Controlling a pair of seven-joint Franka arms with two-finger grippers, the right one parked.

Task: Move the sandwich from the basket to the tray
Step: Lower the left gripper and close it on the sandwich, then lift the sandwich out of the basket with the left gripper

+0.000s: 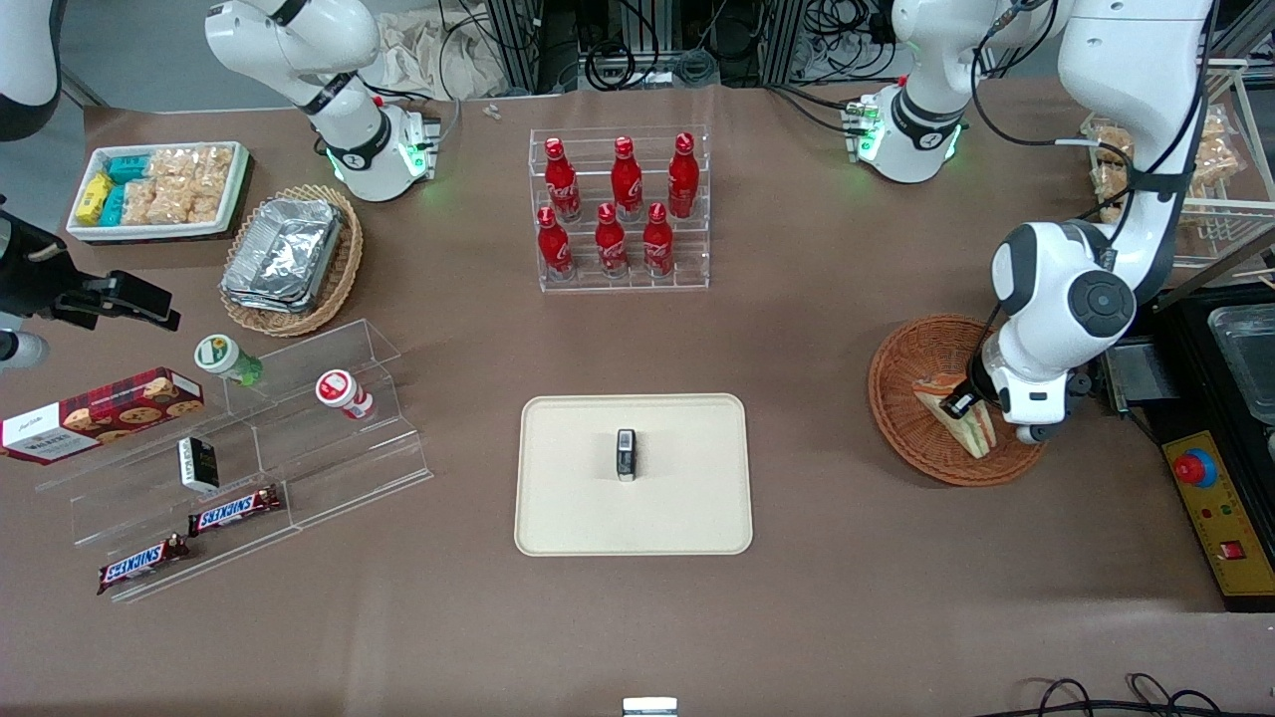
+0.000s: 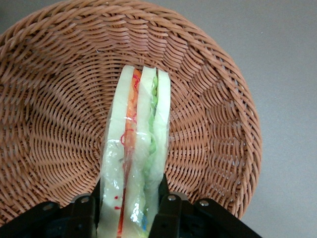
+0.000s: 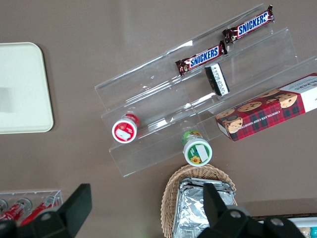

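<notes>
Basket toward the working arm's end of the table from the tray, well apart from it. In the basket, the sandwich, standing on edge. Gripper down in the basket, fingers pressed against both faces of the sandwich. On the tray's middle, a small block.

pincer on sandwich, in basket
</notes>
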